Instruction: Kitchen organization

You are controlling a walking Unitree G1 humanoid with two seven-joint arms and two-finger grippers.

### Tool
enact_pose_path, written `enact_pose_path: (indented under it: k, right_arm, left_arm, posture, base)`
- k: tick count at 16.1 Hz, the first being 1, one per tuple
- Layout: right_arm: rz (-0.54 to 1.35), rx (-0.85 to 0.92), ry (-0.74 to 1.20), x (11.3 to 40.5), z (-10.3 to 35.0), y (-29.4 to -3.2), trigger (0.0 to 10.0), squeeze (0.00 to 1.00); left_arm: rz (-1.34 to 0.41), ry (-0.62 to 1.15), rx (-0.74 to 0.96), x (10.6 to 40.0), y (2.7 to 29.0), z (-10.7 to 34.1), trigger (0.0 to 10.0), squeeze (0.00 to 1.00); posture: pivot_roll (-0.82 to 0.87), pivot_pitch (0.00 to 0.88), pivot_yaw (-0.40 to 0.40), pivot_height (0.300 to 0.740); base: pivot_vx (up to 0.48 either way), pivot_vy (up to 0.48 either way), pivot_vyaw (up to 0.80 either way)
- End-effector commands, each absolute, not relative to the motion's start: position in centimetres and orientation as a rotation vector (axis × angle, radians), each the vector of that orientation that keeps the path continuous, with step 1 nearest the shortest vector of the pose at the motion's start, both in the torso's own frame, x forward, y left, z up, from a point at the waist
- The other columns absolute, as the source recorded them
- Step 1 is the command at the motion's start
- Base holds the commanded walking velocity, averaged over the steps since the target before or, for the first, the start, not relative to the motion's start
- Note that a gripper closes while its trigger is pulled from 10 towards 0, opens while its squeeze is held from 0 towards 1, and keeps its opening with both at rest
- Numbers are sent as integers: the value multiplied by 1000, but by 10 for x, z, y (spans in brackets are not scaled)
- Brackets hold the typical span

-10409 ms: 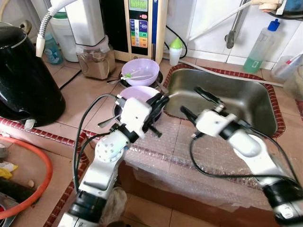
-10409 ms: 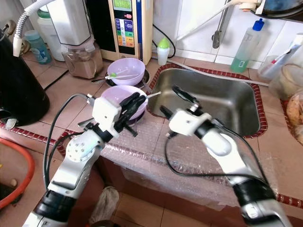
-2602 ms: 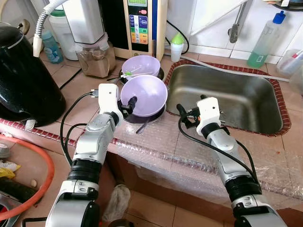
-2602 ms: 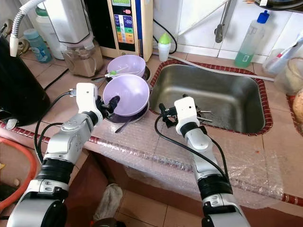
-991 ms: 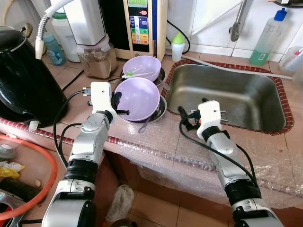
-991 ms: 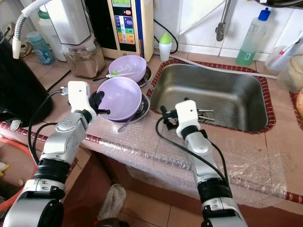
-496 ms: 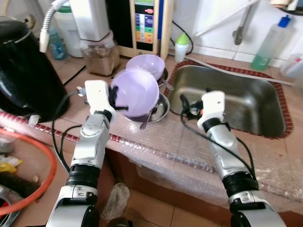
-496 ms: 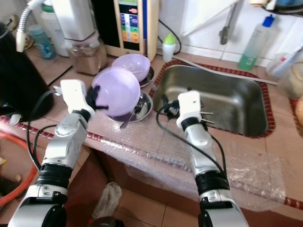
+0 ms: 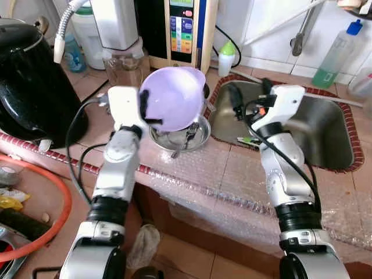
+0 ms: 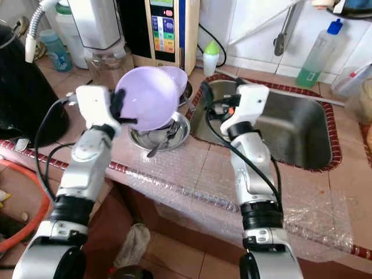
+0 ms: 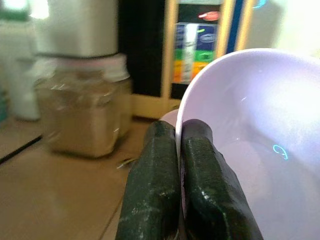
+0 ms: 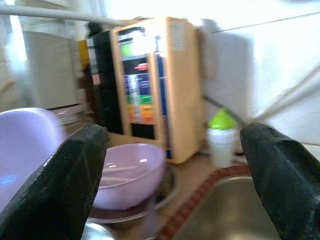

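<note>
The left gripper [image 11: 172,145] is up in the air over the counter [image 9: 93,119], and its two black fingers [image 11: 152,185] pinch the rim of a purple bowl [image 9: 172,97]. One finger is inside the rim and one is outside (the left wrist view shows this best). The bowl is tipped on its side, so its open part faces the robot. It touches nothing but the fingers.

Right under the held bowl sits a shiny metal dish [image 9: 180,132] on the counter, with a spoon or fork [image 9: 185,141] lying in it; it is too small to tell which. Behind the held bowl is a second purple bowl [image 12: 131,172], resting in another metal dish.

The right gripper [image 12: 175,165] is raised above the near left corner of the sink. Its fingers [image 12: 77,180] are spread wide apart and hold nothing.

At the back stand a tall yellow and black machine with buttons [image 9: 189,29], a jar with brown stuff [image 9: 123,67], and a small white bottle with a green cap [image 9: 226,58]. A big black kettle [image 9: 32,81] is far to the left. A green soap bottle [image 9: 337,46] stands behind the sink. Bubble wrap [image 9: 232,180] covers the front edge of the counter.
</note>
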State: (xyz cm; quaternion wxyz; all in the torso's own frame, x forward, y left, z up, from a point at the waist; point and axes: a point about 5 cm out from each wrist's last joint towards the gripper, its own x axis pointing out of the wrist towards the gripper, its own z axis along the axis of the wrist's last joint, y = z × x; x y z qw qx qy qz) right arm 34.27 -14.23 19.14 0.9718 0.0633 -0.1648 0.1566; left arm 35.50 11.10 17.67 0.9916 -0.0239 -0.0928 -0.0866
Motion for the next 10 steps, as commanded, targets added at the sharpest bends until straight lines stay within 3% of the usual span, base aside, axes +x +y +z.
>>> enact_pose_path:
  k: [1, 7, 10]
  right_arm:
    - [386, 124, -322, 340, 193, -133, 10000, 0]
    - [476, 124, -221, 337, 181, -117, 10000, 0]
    - [428, 76, -174, 343, 174, -116, 10000, 0]
  left_arm:
    - [-224, -206, -14, 357, 99, 181, 0, 0]
    - [-294, -218, 11, 353, 80, 181, 0, 0]
    - [-312, -229, 6, 351, 76, 182, 0, 0]
  posture:
    - [-7, 0, 55, 740]
    - [1, 0, 54, 740]
    - [2, 0, 56, 740]
  base:
    - [0, 0, 0]
    - [0, 0, 0]
    - [0, 0, 0]
